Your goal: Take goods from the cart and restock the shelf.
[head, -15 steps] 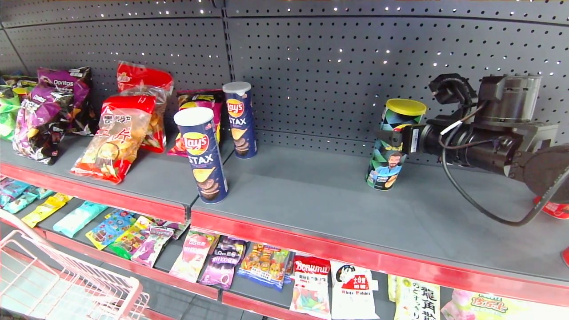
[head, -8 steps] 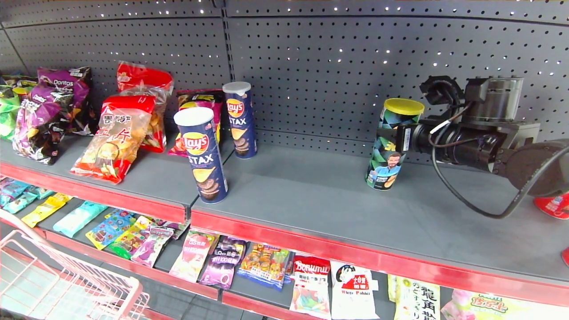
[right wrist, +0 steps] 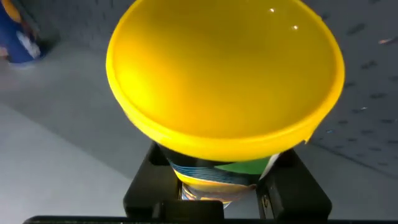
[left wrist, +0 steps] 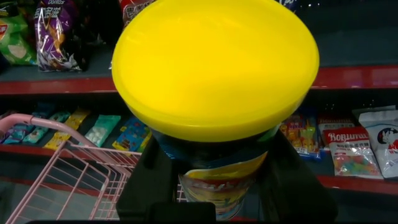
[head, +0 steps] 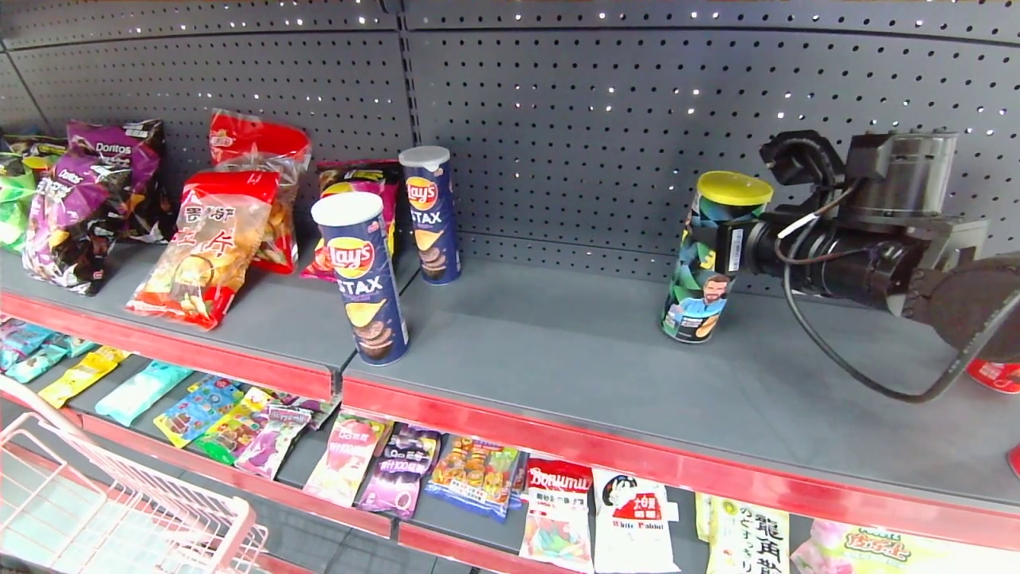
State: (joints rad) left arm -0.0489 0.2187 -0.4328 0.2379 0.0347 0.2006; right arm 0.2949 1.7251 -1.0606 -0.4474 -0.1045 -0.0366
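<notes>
Right wrist view: lid [right wrist: 224, 81] hides much of right gripper [right wrist: 227, 190] fingers [right wrist: 144, 190] clamping shelf can [head: 701, 299]; left gripper [left wrist: 214, 196] clamps second can [left wrist: 217, 177].

The shelf [head: 558, 351] is viewed from the head, forward and downward. The yellow-lidded can [head: 701, 299] at 3 o'clock is shared, very close, with the right wrist view; the pink cart [head: 239, 514] at 8 o'clock, with the left.

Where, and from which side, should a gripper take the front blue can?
Best grip the front blue can round its middle, from the aisle side: it stands upright near the shelf edge, with another can behind and bags on the left.
</notes>
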